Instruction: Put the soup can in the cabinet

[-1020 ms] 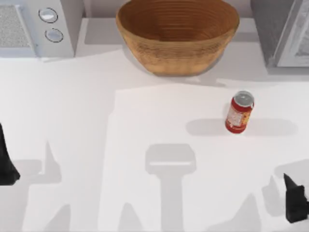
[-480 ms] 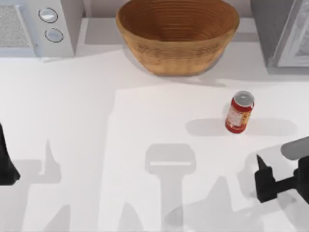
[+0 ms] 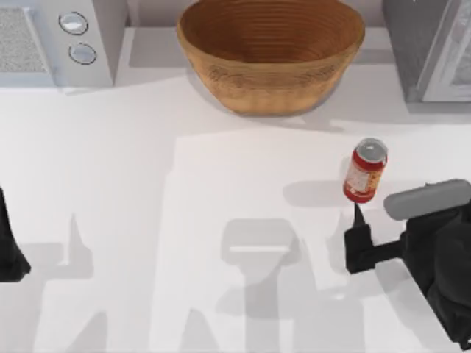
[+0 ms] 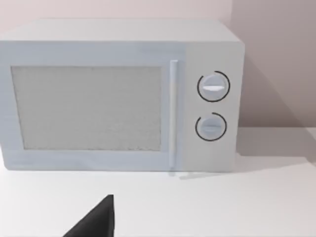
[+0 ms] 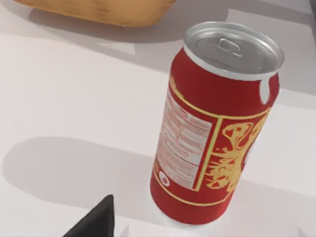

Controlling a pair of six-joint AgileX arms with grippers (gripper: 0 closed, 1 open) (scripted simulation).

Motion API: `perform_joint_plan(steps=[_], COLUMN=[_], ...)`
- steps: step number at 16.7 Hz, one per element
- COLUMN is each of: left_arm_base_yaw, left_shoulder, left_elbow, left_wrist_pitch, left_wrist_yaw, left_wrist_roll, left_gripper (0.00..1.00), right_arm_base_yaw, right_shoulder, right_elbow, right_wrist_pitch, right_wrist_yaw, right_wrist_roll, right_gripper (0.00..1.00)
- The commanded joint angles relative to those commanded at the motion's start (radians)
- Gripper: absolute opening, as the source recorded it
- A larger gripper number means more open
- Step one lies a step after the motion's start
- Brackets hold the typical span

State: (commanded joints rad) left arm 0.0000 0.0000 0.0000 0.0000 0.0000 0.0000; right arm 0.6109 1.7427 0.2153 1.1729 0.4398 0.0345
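Right arm reached in from table's right edge, dark wrist under grey link, right gripper (image 3: 358,234) low over table, right of centre, fingers aimed toward table's far side. 1 dark fingertip (image 5: 97,220) showed in right wrist view. Left gripper (image 3: 10,254) parked at table's left edge, idle.

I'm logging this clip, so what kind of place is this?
Probably a simulated kitchen counter: a white microwave, a woven bowl and a soup can stand on a white table.
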Motion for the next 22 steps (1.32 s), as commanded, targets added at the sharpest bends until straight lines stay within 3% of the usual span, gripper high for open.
perform_joint_plan(steps=[12,22], left_arm_base_yaw=[0.000,0.000], left_shoulder=[0.000,0.000], left_elbow=[0.000,0.000], left_wrist_pitch=[0.000,0.000], left_wrist_yaw=[0.000,0.000], left_wrist_roll=[0.000,0.000], left_gripper=[1.00,1.00], right_arm_base_yaw=[0.089,0.096], right_shoulder=[0.479,0.579], right_elbow=[0.173,0.206], right_wrist_pitch=[0.492,0.592], right_wrist_yaw=[0.244,0.298], right_wrist_roll=[0.054,0.067], right_gripper=[1.00,1.00])
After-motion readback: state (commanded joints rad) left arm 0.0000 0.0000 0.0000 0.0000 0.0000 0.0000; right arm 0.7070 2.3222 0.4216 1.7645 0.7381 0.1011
